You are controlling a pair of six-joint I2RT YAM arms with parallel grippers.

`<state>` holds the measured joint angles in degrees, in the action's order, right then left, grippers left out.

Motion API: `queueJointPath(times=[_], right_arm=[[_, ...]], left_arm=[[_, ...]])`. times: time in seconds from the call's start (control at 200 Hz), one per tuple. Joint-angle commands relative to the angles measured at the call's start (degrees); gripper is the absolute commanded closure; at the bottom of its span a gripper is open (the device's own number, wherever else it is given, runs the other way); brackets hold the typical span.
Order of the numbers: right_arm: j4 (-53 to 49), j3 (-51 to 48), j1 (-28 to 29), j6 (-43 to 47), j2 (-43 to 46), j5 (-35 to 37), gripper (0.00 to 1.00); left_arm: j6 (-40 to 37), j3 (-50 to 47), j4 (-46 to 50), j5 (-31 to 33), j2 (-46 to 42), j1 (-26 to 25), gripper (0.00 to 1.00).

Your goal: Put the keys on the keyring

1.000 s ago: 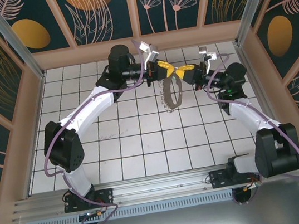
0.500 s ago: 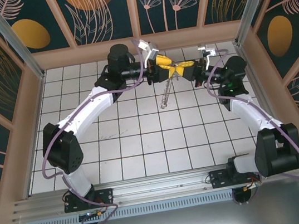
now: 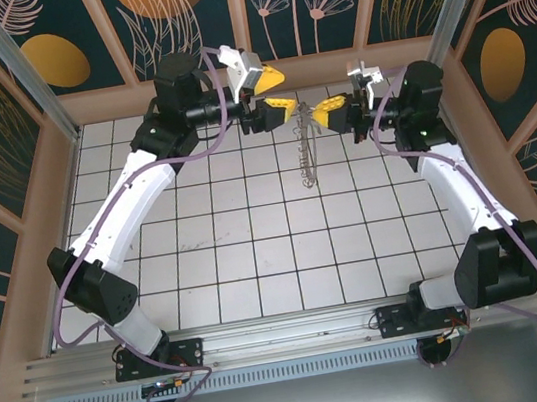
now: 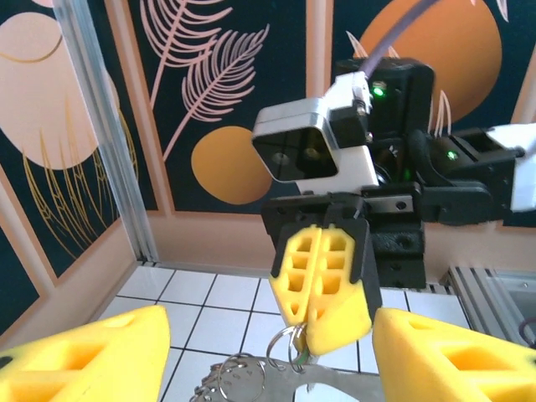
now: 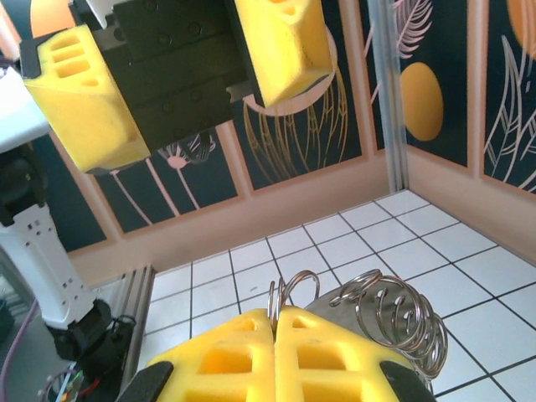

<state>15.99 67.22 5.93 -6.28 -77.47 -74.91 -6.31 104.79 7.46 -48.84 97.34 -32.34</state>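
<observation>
Holds the keyring (image 3: 306,155) up over the far rows of the tiled floor (image 3: 253,234)
Pinches the top of the ring in the right gripper (image 3: 317,109), yellow fingers pressed flat together, with small wire loops (image 5: 289,293) poking out at their tips in the right wrist view; lets the bumpy grey loop hang down beneath. Sets the left gripper (image 3: 282,91) just beside it and facing it, fingers spread wide and gripping nothing; in the left wrist view, brackets the closed right fingers and the ring between its two parted pads
</observation>
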Motion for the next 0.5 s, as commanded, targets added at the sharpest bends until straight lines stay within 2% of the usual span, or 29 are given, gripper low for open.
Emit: queueJointPath(times=[0.0,0.115,0.33,0.495], right_arm=[[-9.43,4.69,0.01,8.45,-0.95,-4.44,1.00],[-9.59,5.40,0.27,8.48,-1.45,-4.64,1.00],[-8.06,5.29,1.17,7.52,-2.06,-4.29,1.00],[-7.79,5.11,1.71,7.40,-2.32,-4.21,1.00]], left_arm=[[-5.09,3.42,8.65,-4.79,2.31,0.78,0.36],[-6.22,4.00,10.50,-7.38,3.17,1.04,0.39],[-5.30,3.85,10.49,-11.42,5.31,0.98,0.55],[-3.73,3.46,9.06,-13.57,6.75,0.97,0.56]])
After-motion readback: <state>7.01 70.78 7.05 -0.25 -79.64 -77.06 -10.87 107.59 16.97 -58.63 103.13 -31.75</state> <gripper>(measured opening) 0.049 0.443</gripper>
